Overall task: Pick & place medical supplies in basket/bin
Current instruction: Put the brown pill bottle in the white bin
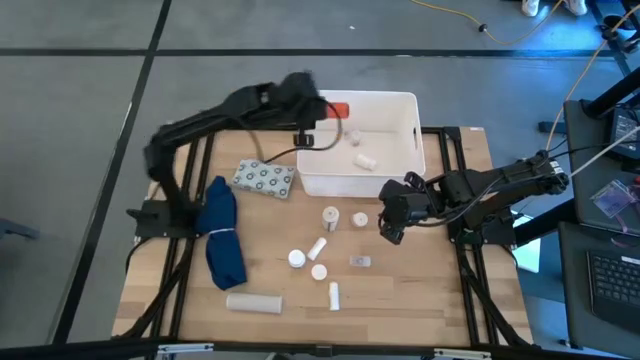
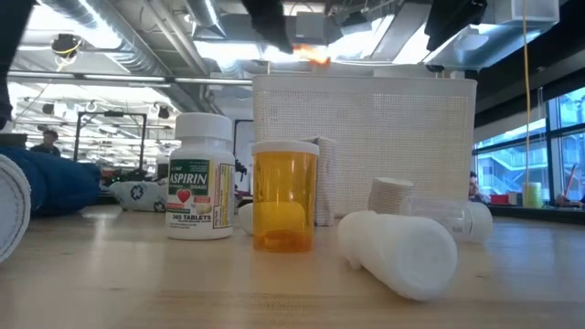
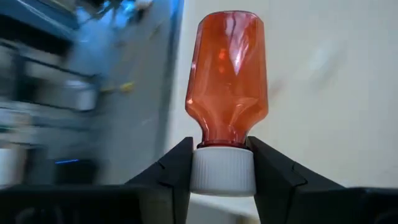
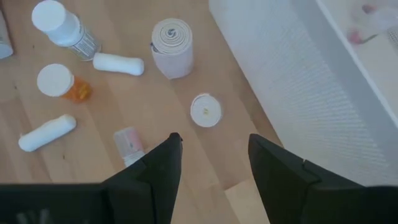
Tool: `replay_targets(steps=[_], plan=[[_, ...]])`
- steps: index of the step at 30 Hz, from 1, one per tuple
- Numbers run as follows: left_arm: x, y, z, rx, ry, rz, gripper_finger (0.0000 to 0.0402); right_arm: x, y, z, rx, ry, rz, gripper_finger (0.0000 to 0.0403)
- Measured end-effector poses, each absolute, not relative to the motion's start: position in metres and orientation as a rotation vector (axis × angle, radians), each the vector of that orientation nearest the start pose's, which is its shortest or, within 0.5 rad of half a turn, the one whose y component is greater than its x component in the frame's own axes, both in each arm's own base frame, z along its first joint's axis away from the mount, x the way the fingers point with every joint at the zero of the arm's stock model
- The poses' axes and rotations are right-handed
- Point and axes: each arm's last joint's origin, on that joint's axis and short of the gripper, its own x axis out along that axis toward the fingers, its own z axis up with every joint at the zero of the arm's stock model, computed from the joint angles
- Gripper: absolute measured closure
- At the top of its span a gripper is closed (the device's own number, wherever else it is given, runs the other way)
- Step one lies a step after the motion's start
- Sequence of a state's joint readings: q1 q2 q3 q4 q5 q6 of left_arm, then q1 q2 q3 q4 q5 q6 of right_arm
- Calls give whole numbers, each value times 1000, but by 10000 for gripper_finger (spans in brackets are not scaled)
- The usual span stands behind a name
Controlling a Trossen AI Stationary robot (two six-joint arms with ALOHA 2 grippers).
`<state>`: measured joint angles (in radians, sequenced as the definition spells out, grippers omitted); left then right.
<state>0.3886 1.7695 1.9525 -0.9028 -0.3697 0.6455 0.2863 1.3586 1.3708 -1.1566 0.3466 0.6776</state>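
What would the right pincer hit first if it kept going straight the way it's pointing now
Probably bare table. The open right pincer points down at wood just short of a small white roll, with the white bin to one side. Depth is unclear, so the roll might be brushed.

Room beside red-orange bottle (image 3: 227, 74) motion-blurred, white roll (image 2: 11, 212) cut off by low view's edge

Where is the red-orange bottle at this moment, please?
The red-orange bottle is held by its white cap in the left gripper; in the high view it hangs over the far left corner of the white bin.
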Motion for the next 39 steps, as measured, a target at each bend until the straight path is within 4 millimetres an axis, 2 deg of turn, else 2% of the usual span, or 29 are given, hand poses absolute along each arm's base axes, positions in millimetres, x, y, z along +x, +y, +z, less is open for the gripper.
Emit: replay_targets(steps=[4,8,15,19,24,34,39], plan=[[372,171,369,962,1232,415,277,241,61,338,275,1002,-424,216],[397,182,324,1300,1517,192,277,241,61,338,278,1001,-426,216],[425,190,265,1616,1646,-286,276,241,60,338,276,999,-430,216],[440,192,255,1738,1612,-314,275,241,60,338,266,990,-443,216],[446,197,237,1846,1633,-458,275,241,60,338,266,988,-447,216],[449,201,221,1842,1623,-541,274,241,60,338,286,981,-458,216],[450,200,218,1814,1488,-591,269,241,60,338,289,979,-459,216]])
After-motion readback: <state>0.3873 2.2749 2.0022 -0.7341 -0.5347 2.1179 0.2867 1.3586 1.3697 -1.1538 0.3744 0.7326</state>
